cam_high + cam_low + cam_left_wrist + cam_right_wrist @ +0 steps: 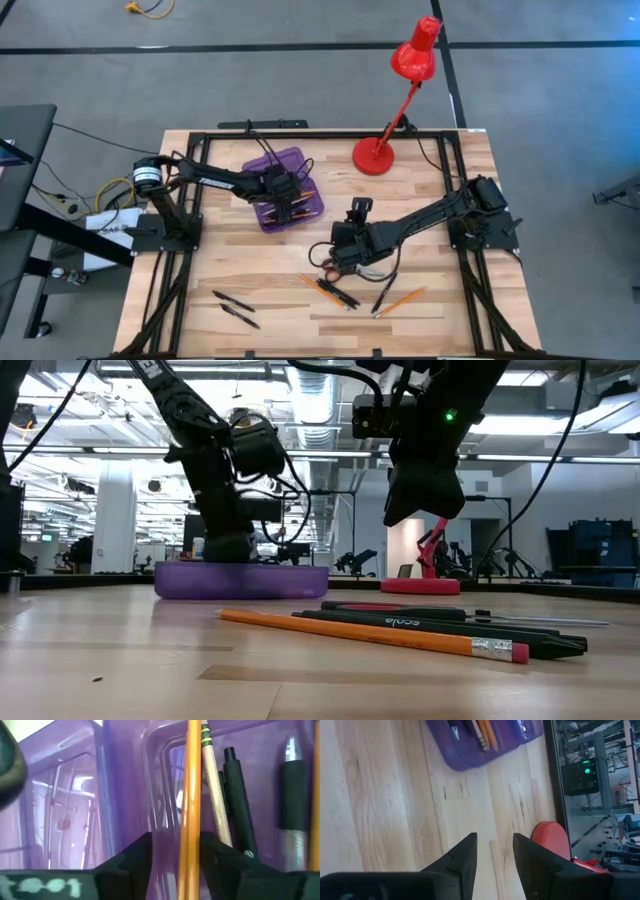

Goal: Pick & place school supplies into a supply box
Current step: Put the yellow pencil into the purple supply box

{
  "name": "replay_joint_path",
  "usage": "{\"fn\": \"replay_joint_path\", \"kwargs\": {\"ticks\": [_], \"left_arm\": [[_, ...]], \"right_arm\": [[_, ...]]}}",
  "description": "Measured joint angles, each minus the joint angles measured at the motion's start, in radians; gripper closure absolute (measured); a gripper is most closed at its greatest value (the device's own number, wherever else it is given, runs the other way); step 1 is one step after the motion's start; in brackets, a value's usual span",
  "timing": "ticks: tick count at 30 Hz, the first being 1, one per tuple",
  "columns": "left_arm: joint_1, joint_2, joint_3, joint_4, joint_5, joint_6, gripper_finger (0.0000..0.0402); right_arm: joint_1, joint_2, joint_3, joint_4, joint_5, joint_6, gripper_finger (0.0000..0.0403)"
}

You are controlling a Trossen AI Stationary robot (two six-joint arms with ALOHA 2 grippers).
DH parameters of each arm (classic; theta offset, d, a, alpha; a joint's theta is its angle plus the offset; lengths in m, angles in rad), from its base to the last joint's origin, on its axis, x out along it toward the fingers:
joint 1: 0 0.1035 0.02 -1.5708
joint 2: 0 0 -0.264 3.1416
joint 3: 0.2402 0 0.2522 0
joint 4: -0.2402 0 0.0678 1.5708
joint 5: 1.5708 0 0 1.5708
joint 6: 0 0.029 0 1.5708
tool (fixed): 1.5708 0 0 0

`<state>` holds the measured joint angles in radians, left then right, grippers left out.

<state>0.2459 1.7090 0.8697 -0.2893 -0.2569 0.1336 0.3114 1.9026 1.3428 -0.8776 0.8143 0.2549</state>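
The purple supply box (268, 162) lies open on the table's far left part and also shows in the low view (240, 580). My left gripper (287, 197) reaches down into it, open, fingers either side of an orange pencil (190, 795) lying in the box beside another pencil and black pens (235, 795). My right gripper (345, 252) hangs open above the table's middle (420, 495), empty. Below it lie an orange pencil (370, 632), black pens (430, 628) and red-handled scissors (380, 606). My left gripper stands from above across the orange pencil's shaft (190, 845), which runs between the two fingers close by one finger (220, 860). A gap shows between the pencil and the other finger (135, 862). Whether a finger touches it I cannot tell.
A red desk lamp stands with its base (375, 155) on the far side, right of the box, seen too in the right wrist view (552, 837). More supplies lie near the near edge: two black pens (235, 308) at left, a pencil (402, 300) at right.
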Motion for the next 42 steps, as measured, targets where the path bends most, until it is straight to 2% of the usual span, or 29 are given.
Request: {"fn": "replay_joint_path", "kwargs": {"ticks": [7, 12, 16, 21, 28, 32, 37, 42], "left_arm": [[-0.006, -0.127, -0.001, -0.047, 0.058, -0.007, 0.0242], [-0.051, -0.222, 0.0, -0.127, 0.073, -0.05, 0.0243], [-0.137, -0.296, 0.0, -0.209, 0.07, -0.102, 0.0244], [-0.319, -0.373, 0.0, -0.281, 0.047, -0.193, 0.0244], [-0.667, -0.417, 0.0, -0.326, -0.173, -0.385, 0.0244], [-0.843, -0.415, -0.006, -0.316, -0.332, -0.488, 0.0244], [-0.986, -0.415, -0.029, -0.322, -0.498, -0.607, 0.0244], [-1.052, -0.415, -0.06, -0.325, -0.602, -0.705, 0.0244]], "right_arm": [[-0.011, 0.0, 0.0, 0.0, 0.0, -0.001, 0.0282], [-0.014, 0.0, -0.001, -0.005, 0.0, -0.002, 0.0282], [-0.012, 0.0, -0.001, -0.007, -0.002, -0.01, 0.0282], [0.015, 0.0, -0.001, -0.008, -0.055, -0.062, 0.0282], [0.098, -0.032, -0.001, 0.001, -0.139, -0.069, 0.0282], [0.16, -0.06, -0.001, -0.013, -0.219, 0.013, 0.0282], [0.245, -0.089, -0.001, -0.071, -0.421, 0.094, 0.0282], [0.356, -0.082, 0.0, -0.08, -0.545, 0.113, 0.0282]]}}
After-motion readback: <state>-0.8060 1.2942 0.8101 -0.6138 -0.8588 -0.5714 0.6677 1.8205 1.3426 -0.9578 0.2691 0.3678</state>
